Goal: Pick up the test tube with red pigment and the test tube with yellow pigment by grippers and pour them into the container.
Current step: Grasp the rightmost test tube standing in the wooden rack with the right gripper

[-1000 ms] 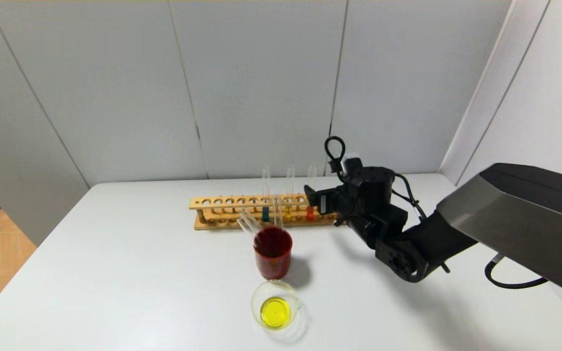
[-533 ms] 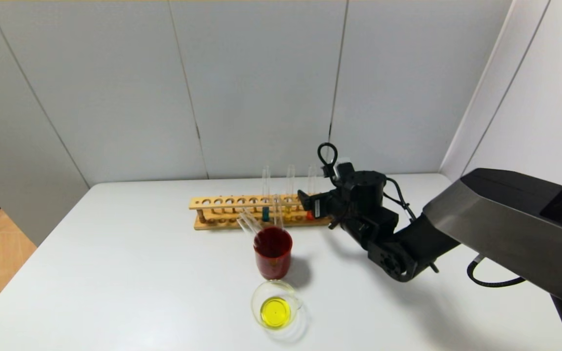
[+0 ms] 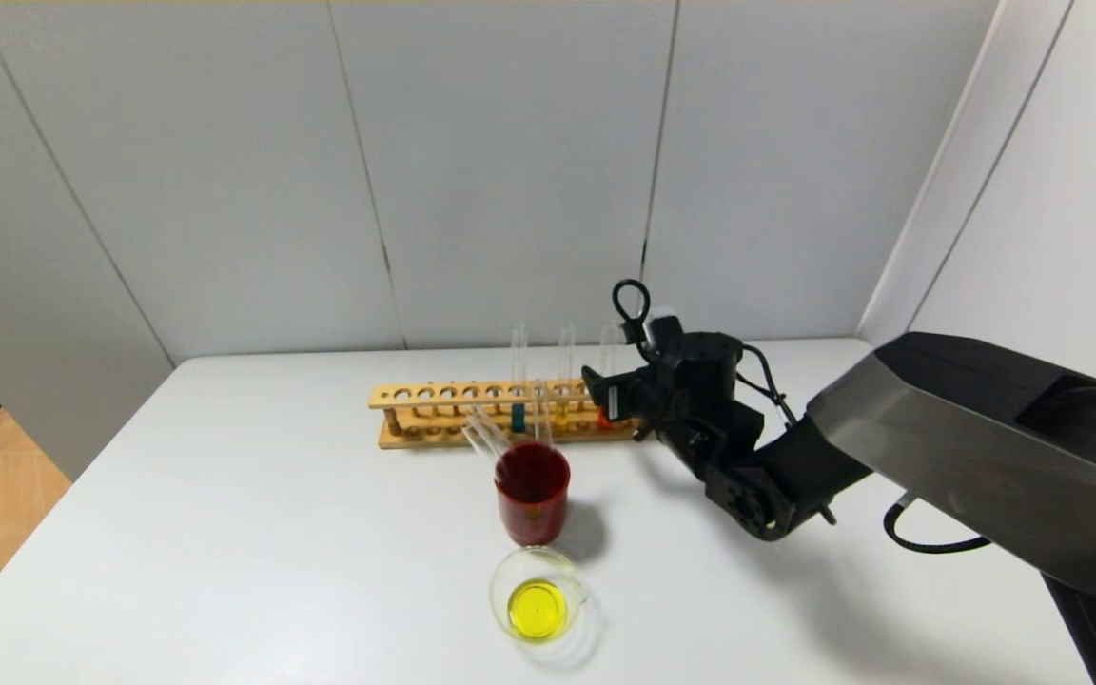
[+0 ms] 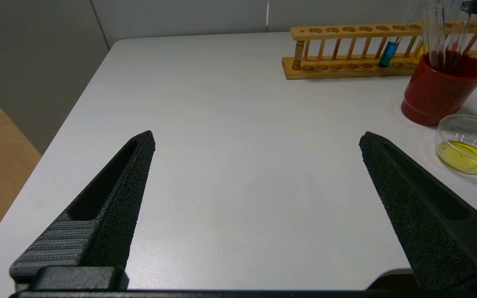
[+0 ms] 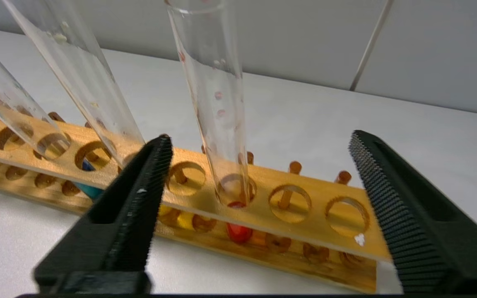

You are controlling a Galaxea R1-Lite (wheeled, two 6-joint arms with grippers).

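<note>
At the right end of the wooden rack, the test tube with red pigment stands upright in its hole, its red liquid low near the rack's base rail; the right hand faces it with its two black fingers wide apart, the tube showing between them but nearer one finger, and touching neither; in the head view the right hand sits just beside the rack's right end, at the height of the rack. Two holes over, the test tube with yellow pigment stands in the same rack, and next along is a tube with teal liquid. Nearer the robot than the rack, a dark red cup holds several empty glass tubes leaning out of it; closer still, just beside the cup, the container rests on the white bench with a pool of yellow liquid in its bottom. Well apart from all this, over the bench's left part, the left hand hovers with its fingers spread and nothing between them; the left wrist view shows the rack, cup and container farther off.
</note>
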